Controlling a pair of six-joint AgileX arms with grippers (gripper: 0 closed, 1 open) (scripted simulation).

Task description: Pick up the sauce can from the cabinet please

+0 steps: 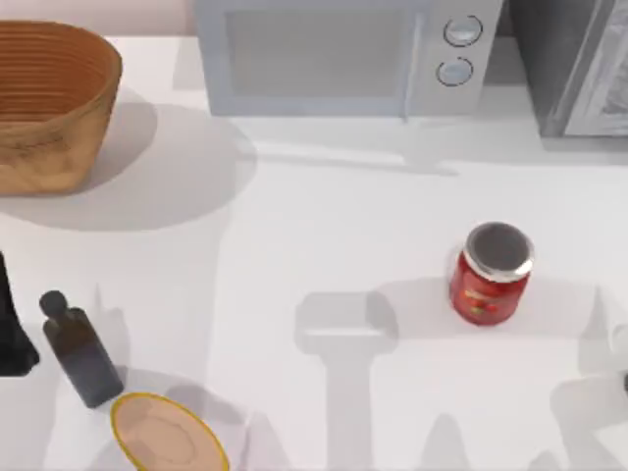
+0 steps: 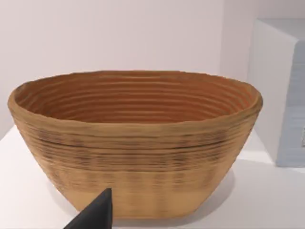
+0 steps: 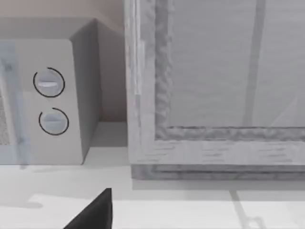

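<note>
The cabinet [image 1: 574, 69] stands at the table's back right corner, a dark grey speckled box with a paler panel [image 3: 219, 71] facing the right wrist camera. The sauce can is in plain view. My left arm [image 1: 10, 329] rests at the table's left edge, beside a dark bottle. A dark part of my left gripper [image 2: 95, 214] shows in front of the basket. My right arm [image 1: 620, 378] sits at the right edge, and a dark part of my right gripper [image 3: 95, 212] shows low before the cabinet.
A red jar [image 1: 491, 275] with a plain silver lid stands right of centre. A white microwave [image 1: 343, 54] sits at the back, left of the cabinet. A wicker basket [image 1: 49, 103] is at back left. A dark bottle [image 1: 78, 348] and a yellow-rimmed plate [image 1: 167, 432] lie front left.
</note>
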